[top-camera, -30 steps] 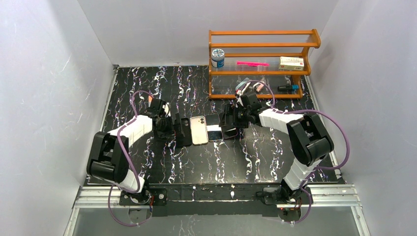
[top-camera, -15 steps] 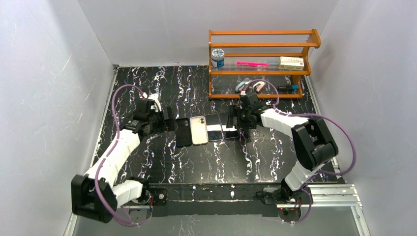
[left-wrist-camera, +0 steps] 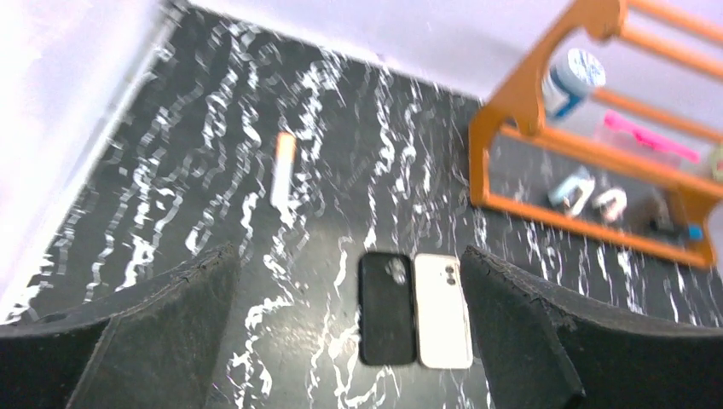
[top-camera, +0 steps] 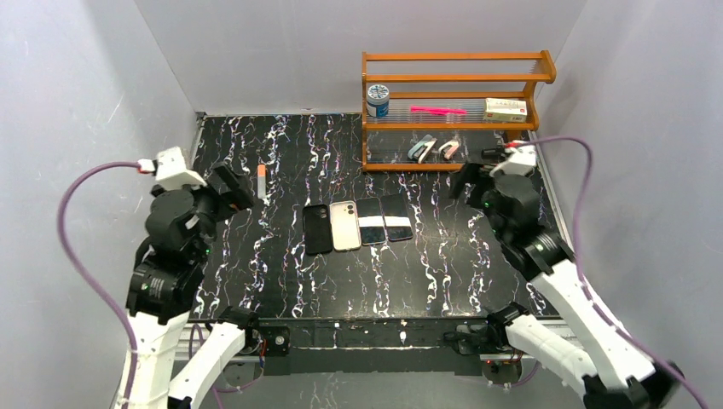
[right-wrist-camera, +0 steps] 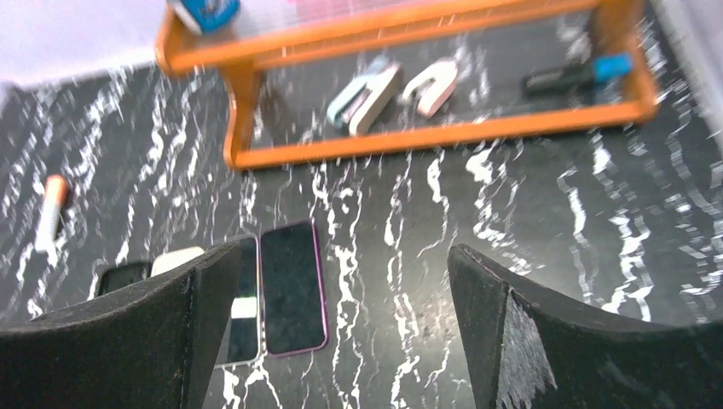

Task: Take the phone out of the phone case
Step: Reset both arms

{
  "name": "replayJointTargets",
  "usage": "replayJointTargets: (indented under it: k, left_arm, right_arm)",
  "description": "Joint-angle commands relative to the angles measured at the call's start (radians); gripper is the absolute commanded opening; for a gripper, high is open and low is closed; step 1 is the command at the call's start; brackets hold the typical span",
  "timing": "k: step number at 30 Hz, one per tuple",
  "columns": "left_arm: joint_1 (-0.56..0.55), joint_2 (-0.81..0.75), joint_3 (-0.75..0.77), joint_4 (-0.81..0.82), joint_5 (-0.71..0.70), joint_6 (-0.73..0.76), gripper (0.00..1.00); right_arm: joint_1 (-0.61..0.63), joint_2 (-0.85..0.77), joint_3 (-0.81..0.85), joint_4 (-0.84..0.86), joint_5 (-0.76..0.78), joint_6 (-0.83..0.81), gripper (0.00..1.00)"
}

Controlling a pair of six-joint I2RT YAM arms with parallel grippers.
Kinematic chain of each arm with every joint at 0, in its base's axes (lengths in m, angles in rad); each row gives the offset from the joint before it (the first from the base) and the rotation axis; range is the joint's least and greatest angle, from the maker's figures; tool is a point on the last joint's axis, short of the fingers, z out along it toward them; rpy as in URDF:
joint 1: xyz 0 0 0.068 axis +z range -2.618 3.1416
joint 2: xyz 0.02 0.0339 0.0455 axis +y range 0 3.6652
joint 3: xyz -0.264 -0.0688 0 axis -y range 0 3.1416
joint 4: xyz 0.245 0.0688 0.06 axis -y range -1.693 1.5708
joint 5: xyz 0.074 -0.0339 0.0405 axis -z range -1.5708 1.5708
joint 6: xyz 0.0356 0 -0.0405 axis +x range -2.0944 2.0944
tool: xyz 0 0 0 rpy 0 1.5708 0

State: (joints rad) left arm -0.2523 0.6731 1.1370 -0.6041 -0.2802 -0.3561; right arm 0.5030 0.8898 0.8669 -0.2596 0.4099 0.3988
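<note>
Four flat items lie side by side mid-table: a black phone case with a camera cut-out, a white phone back up, a phone screen up, and a purple-rimmed phone screen up. Whether the black case or the purple rim holds a phone I cannot tell. My left gripper hangs open, high and left of the row. Its wrist view looks down on the black case and white phone. My right gripper is open, raised to the right, clear of the purple-rimmed phone. Neither gripper touches anything.
An orange wooden shelf stands at the back right with a blue-lidded jar, a pink brush, a box and small items on its lower level. An orange-and-white marker lies left of the row. White walls close in on both sides.
Both arms have lifted away from the row and swung outward and up, left arm to the left, right arm to the right. The four items stay in place; the marker is uncovered.
</note>
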Motion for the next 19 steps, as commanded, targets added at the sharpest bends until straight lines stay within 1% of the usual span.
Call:
replayJointTargets:
  k: [1,5,11,14,19]
  left_arm:
    - [-0.011,-0.012,0.087,-0.127,-0.218,0.026,0.98]
    - [-0.018,-0.042,0.107,-0.142,-0.232,0.037,0.98]
    - [-0.026,-0.053,0.072,-0.119,-0.274,0.043,0.98]
    - [-0.030,-0.061,0.058,-0.105,-0.265,0.048,0.98]
    - [-0.032,-0.059,0.046,-0.098,-0.273,0.048,0.98]
  right_arm:
    - [-0.005,-0.213,-0.045,0.034,0.144,-0.116,0.99]
    - [-0.005,-0.361,-0.065,0.045,0.209,-0.158,0.99]
    - [-0.004,-0.484,-0.107,0.029,0.242,-0.180,0.99]
    - [-0.005,-0.517,-0.130,0.043,0.251,-0.186,0.99]
    - [-0.005,-0.524,-0.149,0.050,0.251,-0.193,0.99]
